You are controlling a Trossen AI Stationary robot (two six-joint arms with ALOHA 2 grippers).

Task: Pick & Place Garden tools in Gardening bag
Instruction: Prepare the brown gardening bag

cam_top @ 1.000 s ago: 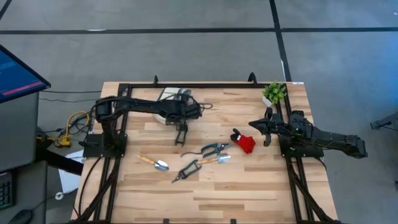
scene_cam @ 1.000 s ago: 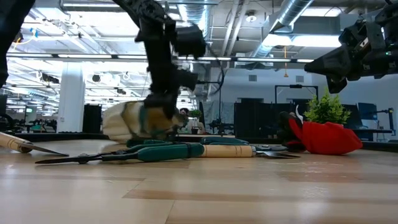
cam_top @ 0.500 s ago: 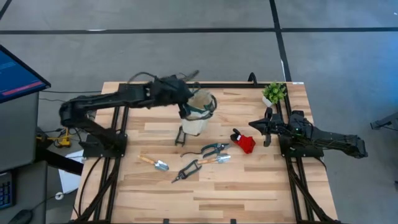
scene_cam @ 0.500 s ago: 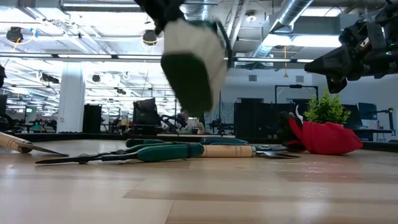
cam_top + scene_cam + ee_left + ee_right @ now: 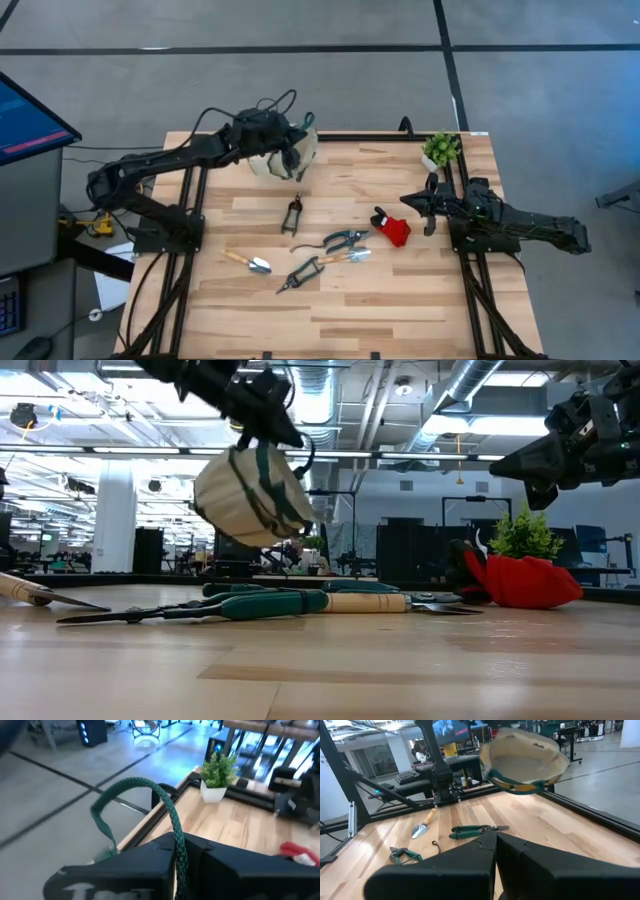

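Now your left gripper [image 5: 288, 150] has lifted the gardening bag [image 5: 281, 158] by its handle — clamped tight, tools below it untouched.

You've got 2 matte-black arms w/ slim tube links and chunky rounded joints; black cable loops off the left arm [image 5: 165, 165]. Right arm [image 5: 520, 225] same build. Both sit on black frame rails [image 5: 180, 290].

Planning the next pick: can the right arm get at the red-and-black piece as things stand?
Probably yes. The right gripper hovers shut just beside the red-and-black piece, with nothing between them. The left gripper is across the table, holding the gardening bag aloft. It must open first.
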